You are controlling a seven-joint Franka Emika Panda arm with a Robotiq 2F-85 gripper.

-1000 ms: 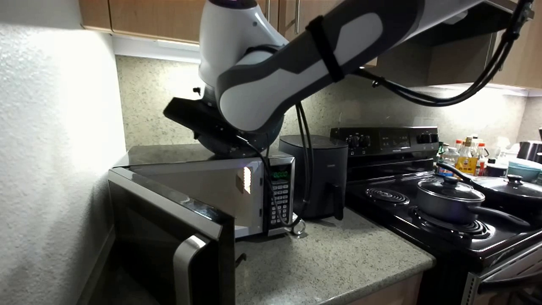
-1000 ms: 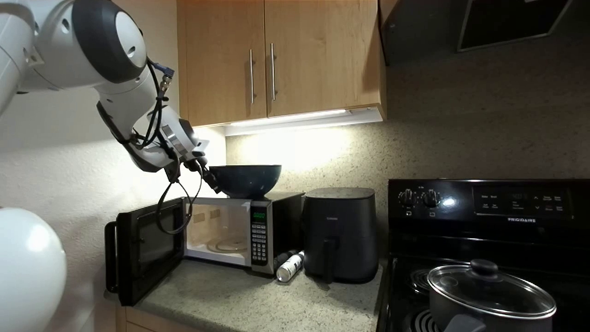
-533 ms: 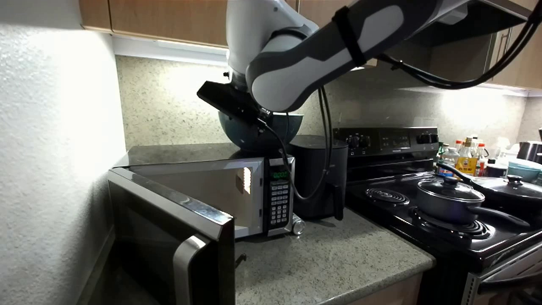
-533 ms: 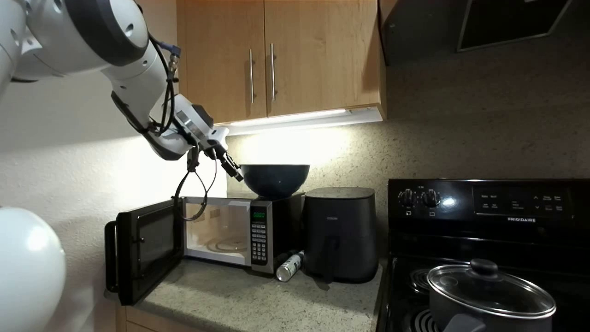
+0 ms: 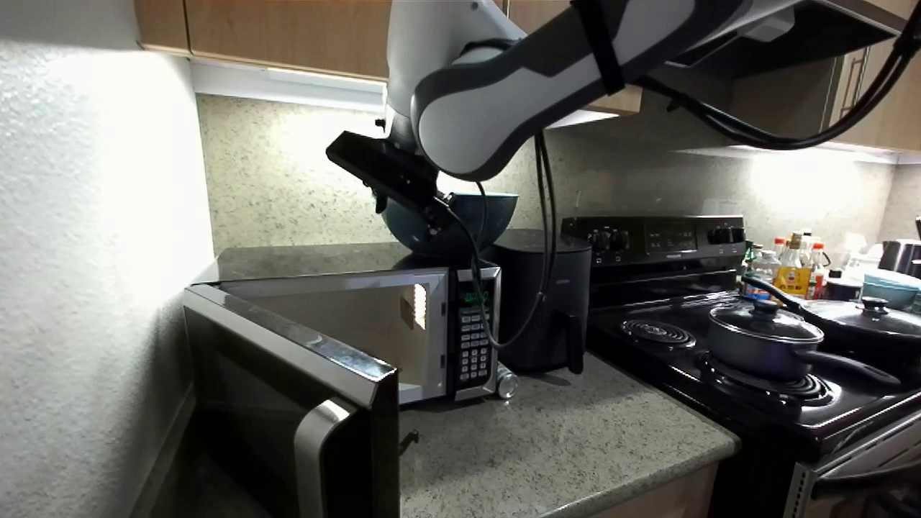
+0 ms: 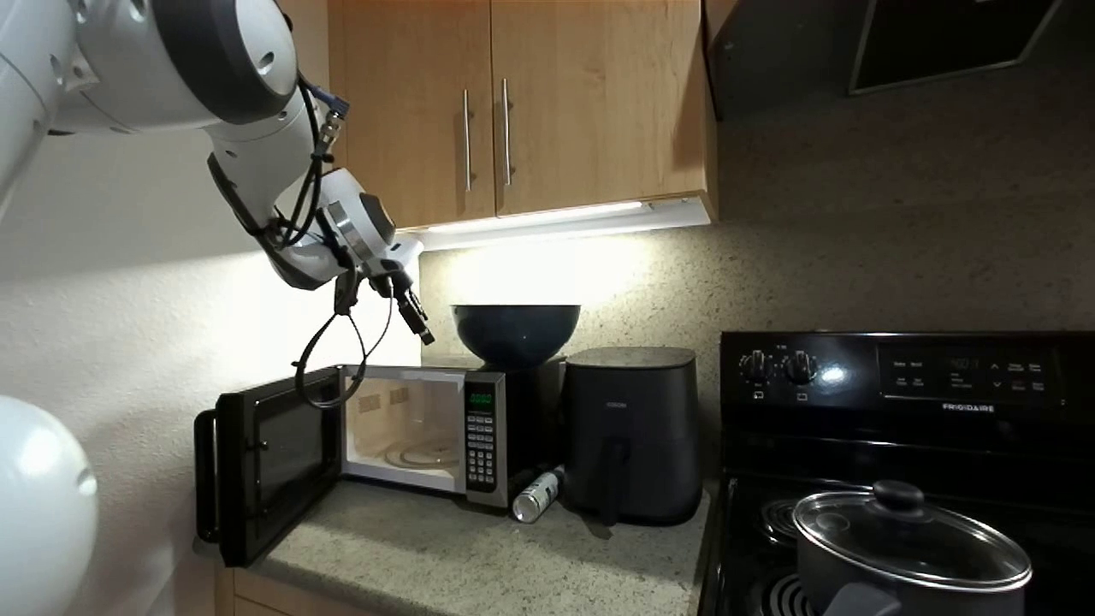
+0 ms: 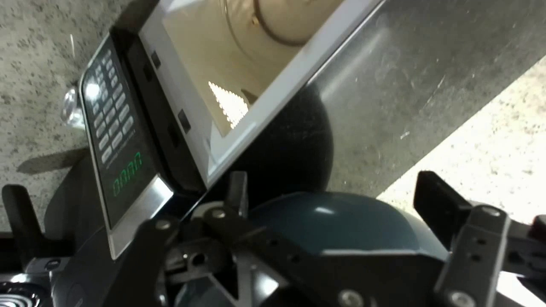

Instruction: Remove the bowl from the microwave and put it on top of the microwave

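Note:
The dark blue-black bowl (image 6: 516,335) sits upright on top of the microwave (image 6: 486,445), near the end above the button panel. It also shows in an exterior view (image 5: 489,216), partly behind my arm, and in the wrist view (image 7: 341,221). The microwave's door (image 6: 282,466) stands wide open and the lit inside shows only the glass turntable (image 6: 421,452). My gripper (image 6: 426,338) is beside the bowl's wall, with a small gap in an exterior view. In the wrist view the gripper's fingers (image 7: 332,183) are wide apart with nothing held between them.
A black air fryer (image 6: 631,436) stands right beside the microwave. A can (image 6: 539,494) lies on the counter between them. Wooden cabinets (image 6: 590,111) hang above. A lidded pot (image 6: 911,547) stands on the stove. The wall (image 5: 93,252) is close to the open door. A cable loop hangs from my wrist.
The bowl has shifted along the microwave top toward the air fryer. My gripper moved up and the same way with it, then drew back slightly, leaving a gap to the bowl.

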